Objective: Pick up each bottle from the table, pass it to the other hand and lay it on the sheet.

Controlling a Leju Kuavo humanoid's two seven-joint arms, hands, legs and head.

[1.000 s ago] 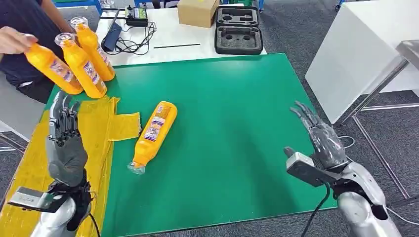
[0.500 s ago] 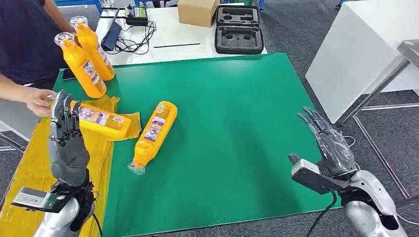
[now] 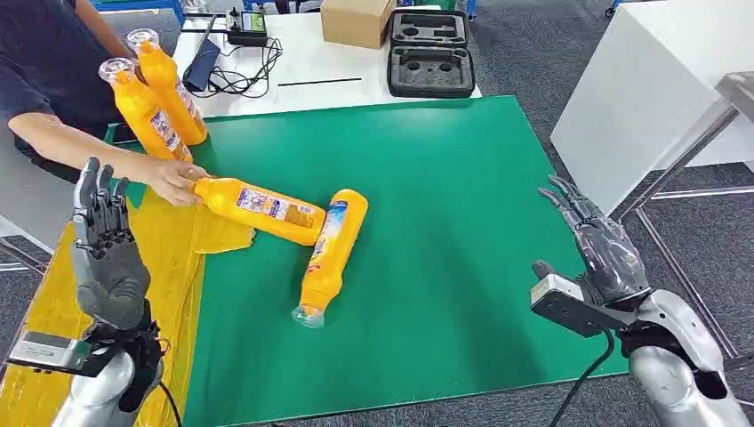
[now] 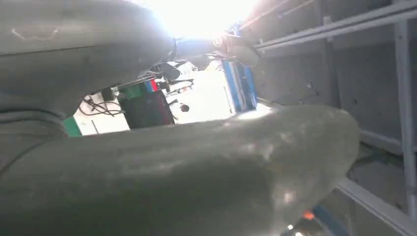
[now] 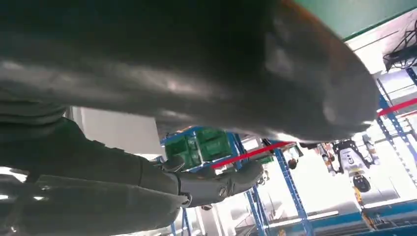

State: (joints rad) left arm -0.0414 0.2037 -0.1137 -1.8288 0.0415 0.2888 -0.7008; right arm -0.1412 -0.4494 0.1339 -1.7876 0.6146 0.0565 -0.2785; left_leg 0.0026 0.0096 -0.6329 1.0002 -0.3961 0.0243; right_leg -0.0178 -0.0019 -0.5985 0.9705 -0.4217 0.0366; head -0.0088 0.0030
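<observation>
Over the yellow sheet (image 3: 53, 294) the left hand (image 3: 105, 258) is raised upright, fingers apart, empty; over the green mat's (image 3: 445, 178) right edge the right hand (image 3: 600, 249) is lifted, fingers spread, empty. Two bottles (image 3: 331, 253) lie touching mid-mat, a person's hand (image 3: 173, 181) on one (image 3: 260, 207); two more (image 3: 142, 116) stand behind

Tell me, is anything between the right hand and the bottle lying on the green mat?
Nothing visible: bare green mat separates the right hand from the lying bottle. On its far side, a second bottle, held by a person's hand, touches it.
</observation>
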